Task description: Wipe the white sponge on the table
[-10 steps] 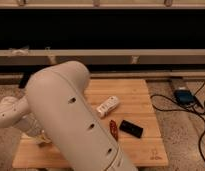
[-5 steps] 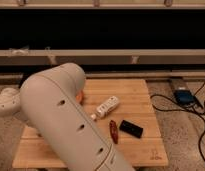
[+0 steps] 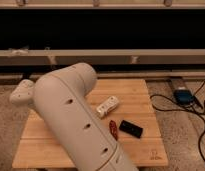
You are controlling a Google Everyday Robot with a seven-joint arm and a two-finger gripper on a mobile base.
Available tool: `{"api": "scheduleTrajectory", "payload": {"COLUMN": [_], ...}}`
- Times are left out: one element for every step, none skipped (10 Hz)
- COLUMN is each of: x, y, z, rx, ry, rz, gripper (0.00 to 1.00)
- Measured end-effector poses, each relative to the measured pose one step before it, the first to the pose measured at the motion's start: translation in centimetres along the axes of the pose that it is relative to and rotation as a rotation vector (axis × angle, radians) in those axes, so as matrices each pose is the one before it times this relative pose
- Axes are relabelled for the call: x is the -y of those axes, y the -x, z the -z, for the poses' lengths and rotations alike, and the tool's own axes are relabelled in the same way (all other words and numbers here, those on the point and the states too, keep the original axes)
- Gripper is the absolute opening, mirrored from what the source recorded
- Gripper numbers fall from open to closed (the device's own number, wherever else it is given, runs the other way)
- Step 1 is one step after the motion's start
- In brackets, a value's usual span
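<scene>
The table [image 3: 138, 92] has a light honey-coloured plank top and fills the middle of the camera view. My big white arm [image 3: 71, 115] runs from the bottom centre up to the left and covers the table's left half. Its rounded joint [image 3: 22, 93] sits over the table's left edge. The gripper does not show; it lies behind the arm or outside the view. The white sponge is hidden.
A white bottle with a label [image 3: 107, 106] lies near the table's middle. A small red object [image 3: 113, 129] and a flat black object [image 3: 131, 128] lie in front of it. A blue device [image 3: 183, 95] with black cables sits on the floor at the right. A dark shelf runs behind.
The arm has swung to the right, and now covers more of the table's left half. The bottle, red object and black object have not moved.
</scene>
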Motion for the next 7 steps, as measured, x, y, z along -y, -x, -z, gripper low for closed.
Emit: {"api": "scheduleTrajectory", "payload": {"x": [0.377,1.005,0.674,0.200,0.173,-0.511,-0.492], "y": [-0.676,-1.067,-1.442,-1.222,-0.818,-1.157,-0.771], "z": [-0.260,-0.434,-0.663,-0.544,-0.516,-0.762,-0.541], "rx": [-0.00076,0.00060,-0.00555,-0.00631,-0.00940,-0.01718,-0.01197], "ry": [0.01528,0.01074,0.01075,0.00765,-0.00171,-0.00422,-0.00401], "rz": [-0.01703,-0.02543,-0.01743,-0.00521,0.00057,0.01364,0.01415], "gripper": [0.00,0.00,0.00,0.00,0.00,0.00,0.00]}}
